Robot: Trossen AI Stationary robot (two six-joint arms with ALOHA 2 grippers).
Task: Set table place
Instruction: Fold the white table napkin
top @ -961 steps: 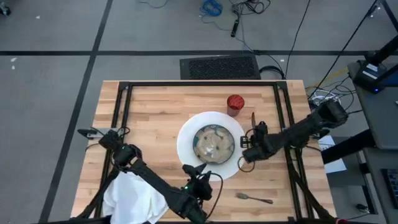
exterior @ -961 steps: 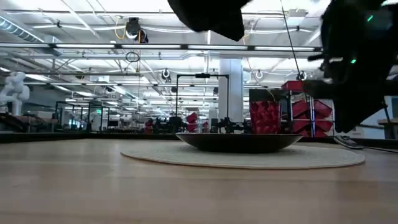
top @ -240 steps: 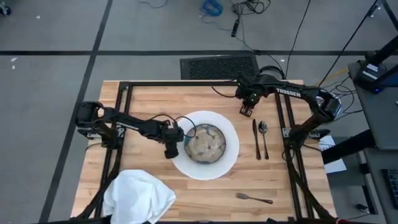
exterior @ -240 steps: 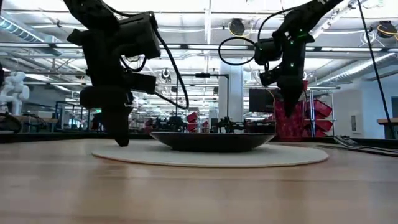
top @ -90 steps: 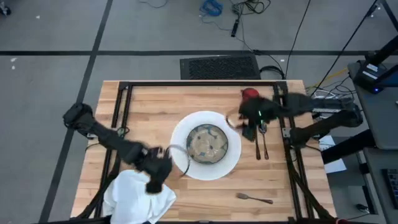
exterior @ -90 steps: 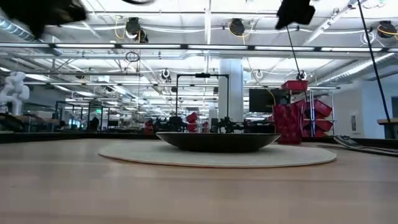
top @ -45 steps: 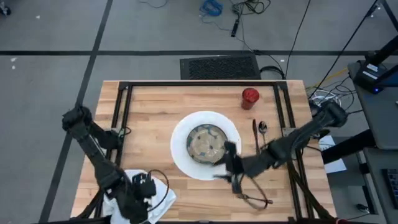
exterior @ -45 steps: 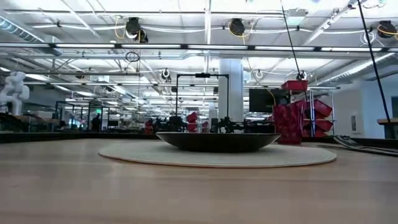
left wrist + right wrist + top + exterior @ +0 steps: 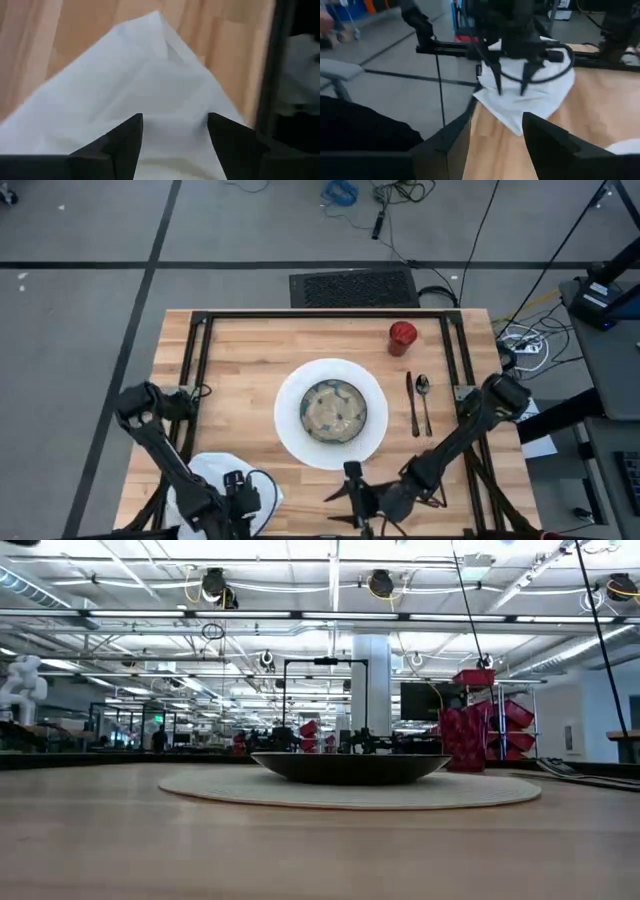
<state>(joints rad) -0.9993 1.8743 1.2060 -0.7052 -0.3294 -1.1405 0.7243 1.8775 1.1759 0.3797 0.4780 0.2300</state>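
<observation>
Both arms have swung to the table's near edge. Left tool [image 9: 238, 502], fingers spread, hovers over the napkin [image 9: 205, 480]; right tool [image 9: 352, 502], spread, holds nothing. Collision risk: tools converging.

A grey floor [image 9: 80, 330] is lying around the work area, with dark lines [image 9: 150, 265] running across it. A black ribbed mat [image 9: 353, 287] is sitting on the floor beyond the far edge. A coil of blue cable [image 9: 340, 192] and loose black cables [image 9: 400, 192] are lying farther back. A white power strip [image 9: 527, 342] with plugged leads is resting at the right side, and a grey cabinet [image 9: 612, 350] is standing beside it. In the low view, ceiling lights [image 9: 385, 583] are hanging over a hall, a white column [image 9: 371, 685] is standing at centre, and red bins [image 9: 480, 710] are stacking up on the right.
</observation>
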